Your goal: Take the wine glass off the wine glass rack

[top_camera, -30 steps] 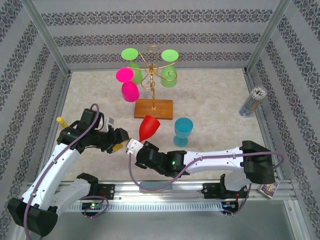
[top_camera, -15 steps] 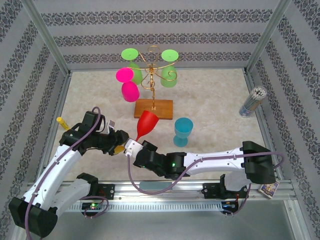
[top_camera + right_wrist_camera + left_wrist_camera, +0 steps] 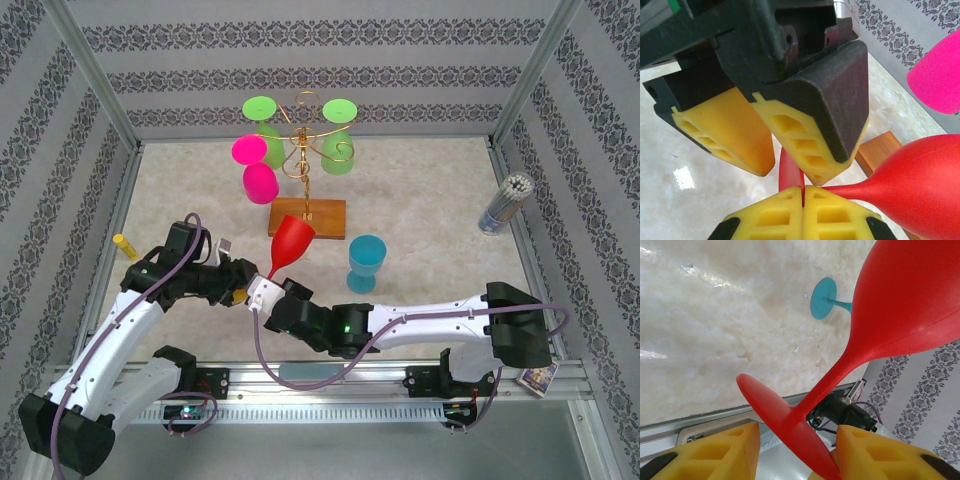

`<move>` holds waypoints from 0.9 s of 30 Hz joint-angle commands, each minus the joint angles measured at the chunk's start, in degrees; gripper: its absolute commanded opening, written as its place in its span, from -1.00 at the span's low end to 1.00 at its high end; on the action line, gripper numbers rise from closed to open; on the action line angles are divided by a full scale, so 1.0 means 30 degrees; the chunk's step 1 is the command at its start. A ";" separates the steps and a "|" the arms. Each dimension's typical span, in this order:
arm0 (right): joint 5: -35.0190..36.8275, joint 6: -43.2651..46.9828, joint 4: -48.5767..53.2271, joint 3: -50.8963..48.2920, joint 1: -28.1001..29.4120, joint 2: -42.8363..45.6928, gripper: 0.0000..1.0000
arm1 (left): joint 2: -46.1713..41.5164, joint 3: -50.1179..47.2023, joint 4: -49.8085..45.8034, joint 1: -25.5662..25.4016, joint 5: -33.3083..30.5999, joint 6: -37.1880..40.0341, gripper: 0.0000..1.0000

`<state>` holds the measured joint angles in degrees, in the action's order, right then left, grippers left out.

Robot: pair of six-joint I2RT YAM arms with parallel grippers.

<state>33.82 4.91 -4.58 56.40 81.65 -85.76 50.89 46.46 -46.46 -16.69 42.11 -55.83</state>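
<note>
The red wine glass (image 3: 292, 240) is off the rack and held tilted above the table, bowl toward the rack's wooden base (image 3: 307, 217). My right gripper (image 3: 262, 292) is shut on the rim of the glass's round foot (image 3: 790, 172); the yellow pads pinch it edge-on (image 3: 803, 190). My left gripper (image 3: 243, 290) comes in from the left with its jaws apart on either side of that same foot (image 3: 797, 440); the foot (image 3: 785, 415) leans against its right finger (image 3: 875, 450). The gold wire wine glass rack (image 3: 303, 150) stands behind, with pink and green glasses hanging from it.
A blue glass (image 3: 366, 262) stands upright on the table right of the red one. A pink glass and green glasses (image 3: 338, 150) hang on the rack. A cup of sticks (image 3: 505, 203) is at the right wall, a yellow marker (image 3: 125, 243) at the left edge.
My left gripper is still at the glass's foot and its jaws have narrowed around it. The right gripper has shifted slightly left, the red glass going with it.
</note>
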 commanded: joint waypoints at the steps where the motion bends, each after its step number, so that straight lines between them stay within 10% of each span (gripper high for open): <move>1: 0.0532 0.0257 -0.0830 0.0552 0.0236 0.0857 -1.00 | -0.0088 -0.0294 0.0672 0.0266 0.0293 -0.0227 -0.18; 27: -0.1520 -0.0061 -0.0508 0.1545 0.0177 0.1876 -1.00 | -0.0318 -0.1331 0.2676 0.0289 0.0797 -0.1042 -1.00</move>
<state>30.35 4.93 -1.50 56.64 81.62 -83.40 50.37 44.53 -39.35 -16.69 46.70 -59.68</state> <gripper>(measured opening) 0.054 0.060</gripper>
